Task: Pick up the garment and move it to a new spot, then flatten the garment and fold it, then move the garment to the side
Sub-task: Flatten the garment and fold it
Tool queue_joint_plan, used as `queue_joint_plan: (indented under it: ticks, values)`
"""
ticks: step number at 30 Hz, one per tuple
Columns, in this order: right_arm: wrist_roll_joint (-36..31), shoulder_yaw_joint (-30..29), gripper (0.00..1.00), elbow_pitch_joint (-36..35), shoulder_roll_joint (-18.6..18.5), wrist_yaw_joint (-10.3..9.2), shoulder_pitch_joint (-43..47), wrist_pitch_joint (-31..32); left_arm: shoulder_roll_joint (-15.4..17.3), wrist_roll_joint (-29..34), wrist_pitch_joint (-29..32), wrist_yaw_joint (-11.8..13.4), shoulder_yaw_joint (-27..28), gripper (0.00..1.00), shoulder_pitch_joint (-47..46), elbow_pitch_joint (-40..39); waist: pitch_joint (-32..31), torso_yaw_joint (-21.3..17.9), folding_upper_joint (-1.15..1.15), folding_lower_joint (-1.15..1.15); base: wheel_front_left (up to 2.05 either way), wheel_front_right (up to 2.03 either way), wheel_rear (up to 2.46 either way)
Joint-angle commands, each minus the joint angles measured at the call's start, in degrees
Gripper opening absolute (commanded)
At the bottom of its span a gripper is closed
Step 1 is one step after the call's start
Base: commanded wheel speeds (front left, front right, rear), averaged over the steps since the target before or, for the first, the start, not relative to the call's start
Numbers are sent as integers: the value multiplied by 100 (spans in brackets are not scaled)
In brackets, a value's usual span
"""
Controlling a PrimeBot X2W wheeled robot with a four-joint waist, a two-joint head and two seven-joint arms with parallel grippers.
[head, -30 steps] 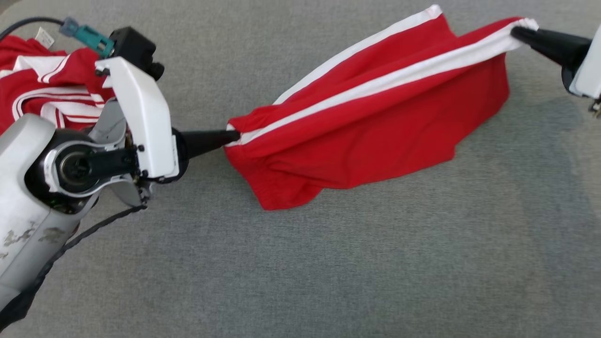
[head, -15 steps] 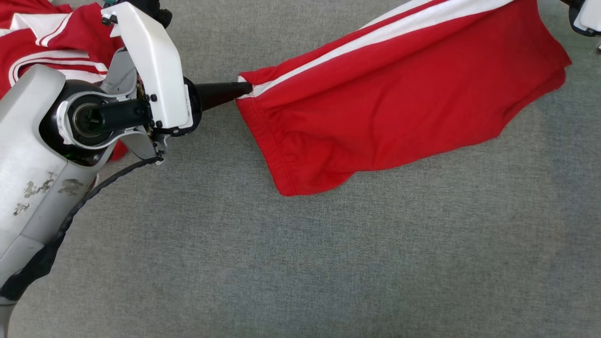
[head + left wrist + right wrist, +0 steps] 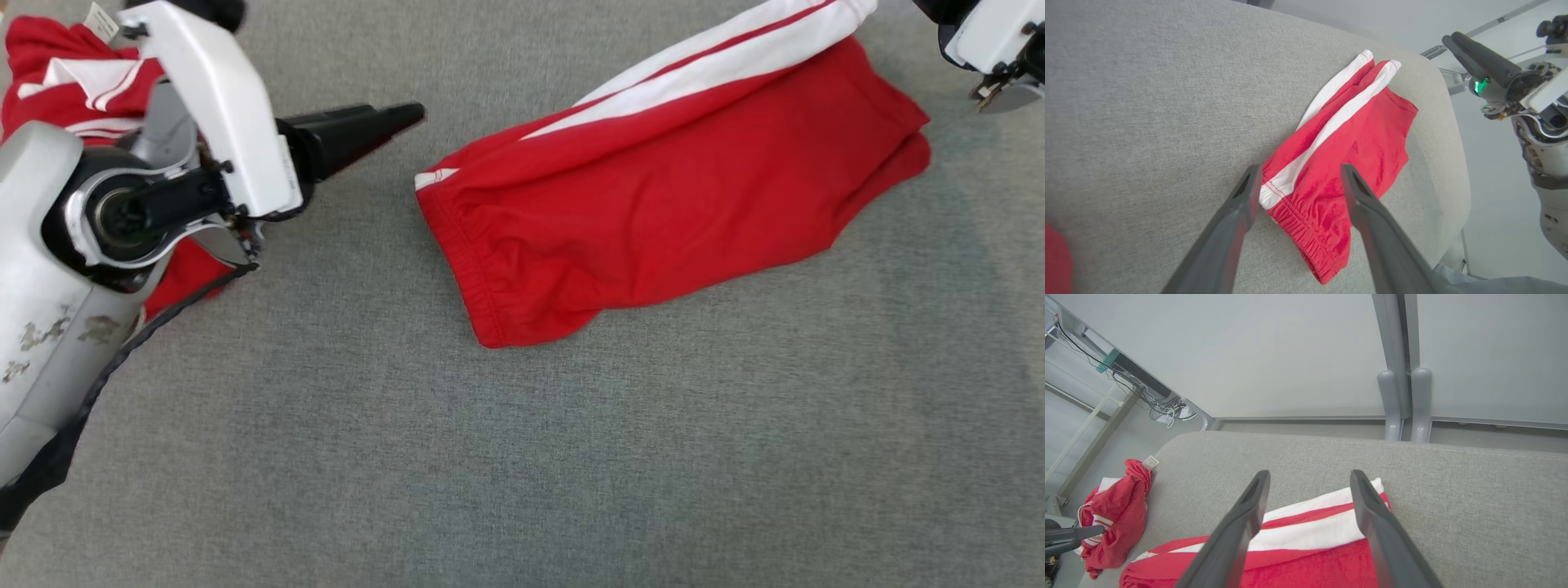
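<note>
Clothes heap [image 3: 57,82]: a red-and-white bundle at the far left corner of the grey cloth-topped counter [image 3: 490,457], well apart from the piece you are working on.
Left gripper [image 3: 1300,169]: jaws spread wide and empty. In the head view you see the tips just left of the garment's waistband corner, clear of the cloth.
Garment [image 3: 653,204]: red shorts with white side stripes, lying loose and wrinkled on the counter. The elastic waistband points left, and the striped leg end reaches toward the far right corner.
Right gripper [image 3: 1309,473]: jaws parted with nothing gripped, over the white-striped end near the counter's far edge. You cannot tell whether they touch the cloth.
</note>
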Motion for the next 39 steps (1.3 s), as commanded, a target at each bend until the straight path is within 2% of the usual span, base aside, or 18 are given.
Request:
queue_joint_plan:
  ticks: [1,3,4,6,9,13,14,15,20,23,27,31,36,37,38,39]
  values:
    - [38,-10,100,-98,-58,-7,199,-353,113,277,-379,-76,69,100,132,-81,-223,-80,0,0,0,0,0]
    - [-137,39,100,-82,-126,-7,369,-801,121,409,-836,-140,148,100,344,-225,-358,-112,0,0,0,0,0]
    - [-188,52,100,-32,-118,-7,457,-1023,193,628,-1061,-198,132,100,444,-362,-417,-124,0,0,0,0,0]
    - [-252,82,100,70,-63,-6,654,-1367,452,1209,-1701,-149,117,100,635,-604,-519,-135,0,0,0,0,0]
    - [-327,131,100,320,4,-5,892,-1746,526,1728,-2633,34,173,100,1209,-1017,-627,-136,0,0,0,0,0]
    - [-366,220,100,747,46,-5,1133,-1891,575,2082,-3740,387,368,100,2004,-1520,-694,-30,0,0,0,0,0]
    - [-346,223,100,872,52,-5,1163,-1902,558,2177,-3992,475,400,100,2189,-1610,-699,17,0,0,0,0,0]
    - [-346,223,100,872,52,-5,1163,-1902,558,2177,-3992,475,400,100,2189,-1610,-699,17,0,0,0,0,0]
    - [-221,236,100,1484,37,-5,1257,-1791,322,2558,-5125,861,520,100,2908,-1918,-651,341,0,0,0,0,0]
    - [-121,240,100,1838,45,-4,1249,-1560,107,2753,-5464,990,544,100,3211,-1980,-598,558,0,0,0,0,0]
    - [85,184,100,2246,37,-5,1202,-1181,-174,3020,-5610,1052,584,100,3482,-1930,-544,806,0,0,0,0,0]
    - [329,164,100,2590,129,-5,1232,-597,-460,3024,-5646,890,710,100,3725,-1843,-569,982,0,0,0,0,0]
    - [379,186,100,2730,179,-5,1151,-396,-651,3107,-5650,726,849,100,3888,-1711,-622,1074,0,0,0,0,0]
    - [390,186,86,2759,193,-5,1133,-385,-673,3120,-5650,701,880,100,3914,-1691,-633,1083,0,0,0,0,0]
    - [414,178,46,2776,215,-5,1121,-381,-699,3130,-5645,675,905,100,3951,-1670,-645,1086,0,0,0,0,0]
    - [417,161,0,2774,235,-5,1101,-452,-728,3152,-5646,662,925,100,3986,-1656,-657,1081,0,0,0,0,0]
